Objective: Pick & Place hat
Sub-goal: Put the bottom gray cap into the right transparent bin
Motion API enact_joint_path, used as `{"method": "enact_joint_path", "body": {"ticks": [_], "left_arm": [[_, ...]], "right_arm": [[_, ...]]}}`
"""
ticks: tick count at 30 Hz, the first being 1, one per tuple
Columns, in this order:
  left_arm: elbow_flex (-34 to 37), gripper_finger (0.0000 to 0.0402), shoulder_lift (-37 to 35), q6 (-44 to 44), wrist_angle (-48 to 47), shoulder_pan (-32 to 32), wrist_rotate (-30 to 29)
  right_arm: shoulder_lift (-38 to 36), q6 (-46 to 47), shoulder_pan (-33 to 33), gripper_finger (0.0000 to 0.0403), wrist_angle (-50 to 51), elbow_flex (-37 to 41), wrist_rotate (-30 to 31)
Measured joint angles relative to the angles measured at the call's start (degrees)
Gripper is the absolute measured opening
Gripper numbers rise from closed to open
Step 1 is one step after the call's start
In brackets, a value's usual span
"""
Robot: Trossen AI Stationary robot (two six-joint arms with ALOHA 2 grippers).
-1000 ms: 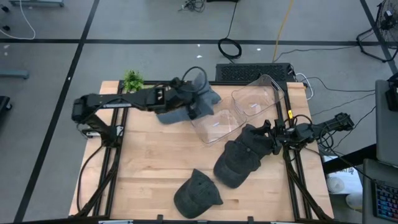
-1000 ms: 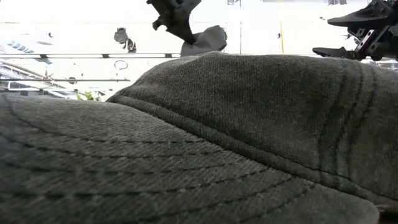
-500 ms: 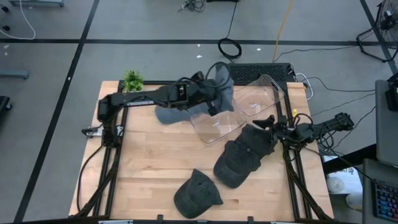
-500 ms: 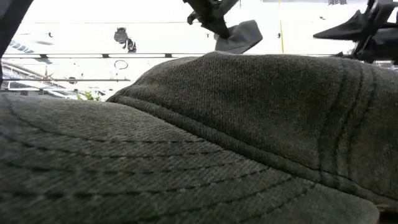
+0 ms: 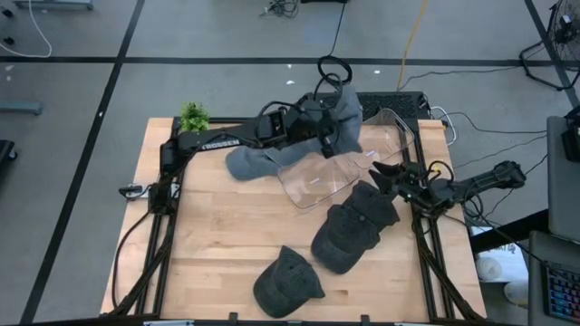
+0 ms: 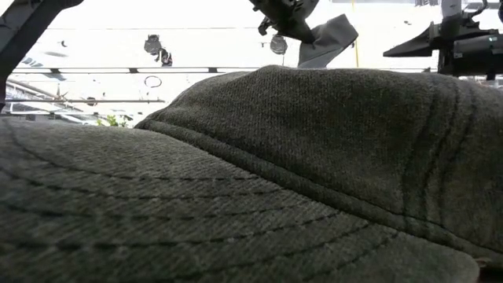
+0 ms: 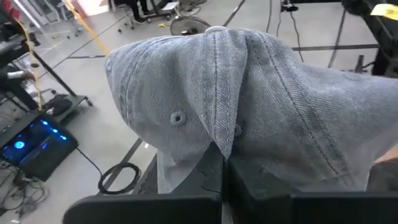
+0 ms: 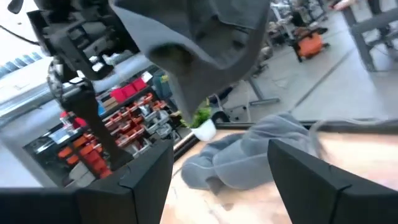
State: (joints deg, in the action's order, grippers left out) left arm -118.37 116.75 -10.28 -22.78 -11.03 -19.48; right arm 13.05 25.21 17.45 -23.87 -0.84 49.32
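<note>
While the left gripper (image 5: 328, 127) pinches a light grey cap (image 5: 343, 113) by a fold of its crown, its fingers pressed together on the cloth as the left wrist view shows, the cap hangs in the air at about twelve o'clock on the table, above the back edge of the clear plastic bin (image 5: 353, 163) that lies just to the four o'clock side of it. A second light grey cap (image 5: 249, 163) lies on the wood at about eleven o'clock, under the left arm. At about three o'clock the right gripper is turning toward the held cap with its fingers spread and nothing between them, just above the near one of two dark grey caps (image 5: 349, 231) that overlap toward four o'clock; another dark cap (image 5: 285, 282) sits near six o'clock, close against the low camera. A small potted plant (image 5: 193, 116) stands at the ten o'clock corner. The step in hand looks like bringing the held cap to the right gripper, which comes to take it. To do that well, the left arm should keep its grip firm until the right gripper has closed on the cap, since the cap could otherwise fall.
</note>
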Motion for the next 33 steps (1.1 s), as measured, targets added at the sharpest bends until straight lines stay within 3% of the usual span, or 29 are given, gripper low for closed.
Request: {"method": "enact_joint_path", "body": {"ticks": [5,7,10,16,21,26,33], "left_arm": [[0.0,0.0001,0.0,-3.2,-4.6,0.9,0.1],[0.0,0.0001,0.0,-5.0,-6.7,1.6,0.2],[0.0,0.0001,-0.1,-7.3,-8.5,3.0,1.7],[0.0,0.0001,-0.1,-10.0,-8.6,5.7,2.7],[0.0,0.0001,-0.1,-10.2,-8.9,6.2,2.4],[0.0,0.0001,-0.2,-11.0,-10.7,6.1,0.1],[0.0,0.0001,-0.2,-13.2,-10.9,6.5,-0.9]], "right_arm": [[6.4,-14.7,-2.2,0.0249,-18.8,-0.1,0.0],[7.5,-16.9,-3.1,0.0249,-21.8,-1.5,0.0],[8.8,-15.4,-4.9,0.0249,-13.1,-5.2,-1.8],[14.2,-9.1,-11.3,0.0259,-0.4,-15.0,-13.1],[17.6,-10.5,-15.7,0.0285,-0.3,-18.9,-16.2],[19.6,-3.7,-21.0,0.0302,0.9,-21.8,-29.4],[22.8,7.5,-29.8,0.0304,0.8,-23.0,-41.4]]}}
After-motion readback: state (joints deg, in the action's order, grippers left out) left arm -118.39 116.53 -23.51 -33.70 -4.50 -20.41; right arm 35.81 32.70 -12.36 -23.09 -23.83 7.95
